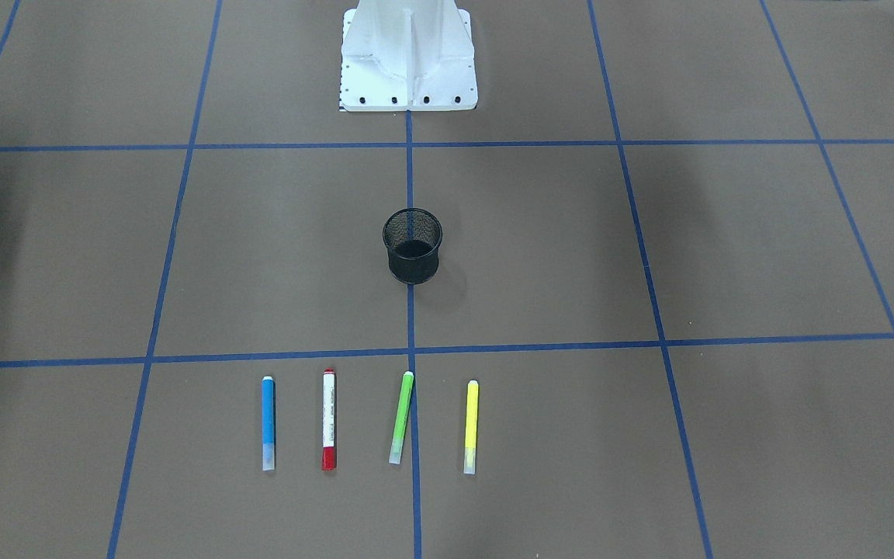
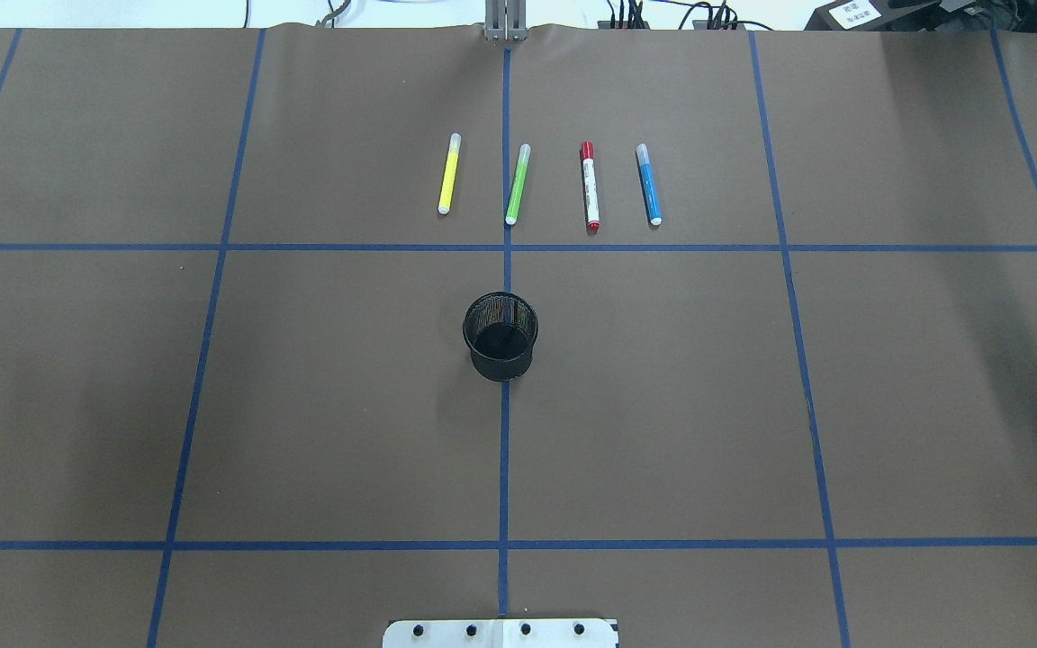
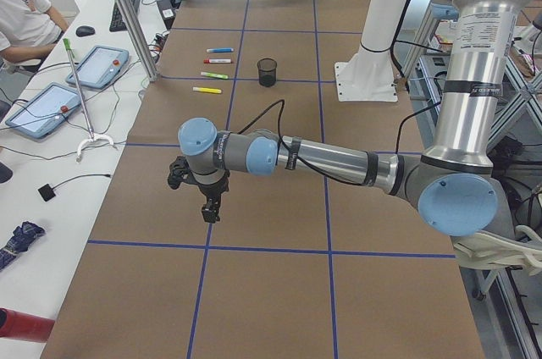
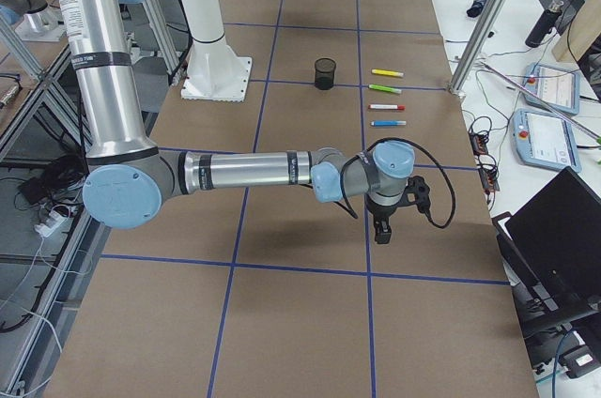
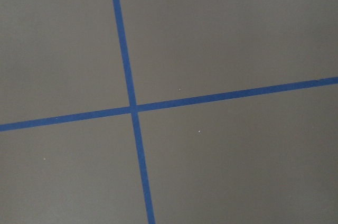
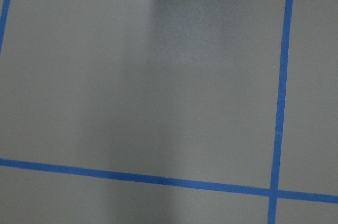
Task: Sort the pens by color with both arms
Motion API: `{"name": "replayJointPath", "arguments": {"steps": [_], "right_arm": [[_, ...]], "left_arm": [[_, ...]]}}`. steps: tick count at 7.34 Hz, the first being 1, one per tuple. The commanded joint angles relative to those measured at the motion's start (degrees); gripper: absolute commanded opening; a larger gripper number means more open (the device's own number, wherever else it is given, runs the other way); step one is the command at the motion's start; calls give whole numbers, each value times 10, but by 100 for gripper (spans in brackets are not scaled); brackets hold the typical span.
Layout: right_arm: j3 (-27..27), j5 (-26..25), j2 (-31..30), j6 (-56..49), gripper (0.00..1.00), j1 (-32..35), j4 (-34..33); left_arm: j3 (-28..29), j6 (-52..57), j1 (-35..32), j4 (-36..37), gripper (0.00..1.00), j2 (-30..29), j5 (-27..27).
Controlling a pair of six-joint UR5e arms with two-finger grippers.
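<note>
Pens [image 2: 589, 185] lie flat in a row on the surface [image 1: 649, 233], all on the side of the cup [image 1: 412, 245] away from the pedestal [image 1: 408, 62], apart from the cup and from each other. Counting from the robot's left they are the yellow pen [image 1: 471, 427], green pen [image 1: 401, 418], red pen [image 1: 328, 419] and blue pen [image 1: 268, 424]. The green pen is slightly tilted and sits just beside the tape line [image 1: 414, 435] that runs under the cup. The cup stands upright with no pen in it.

The left arm [image 3: 330, 156] reaches out low, its end effector [image 3: 209, 207] pointing down above the surface, well apart from the cup on the robot's left. The right arm [image 4: 244, 171] does the same on the robot's right, its end effector [image 4: 382, 227] likewise well apart from the cup. Neither end effector has anything near it; both are fully open.
</note>
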Motion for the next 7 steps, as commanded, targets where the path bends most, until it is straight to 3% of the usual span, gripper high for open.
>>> {"name": "replayJointPath", "arguments": {"steps": [1, 5, 7], "right_arm": [[4, 2, -3, -1, 99, 0, 1], [3, 2, 7, 0, 99, 0, -5], [1, 2, 27, -1, 99, 0, -60]], "left_arm": [[-1, 1, 0, -2, 100, 2, 4], [0, -35, 1, 0, 100, -3, 5], [0, -46, 2, 0, 100, -1, 5]]}}
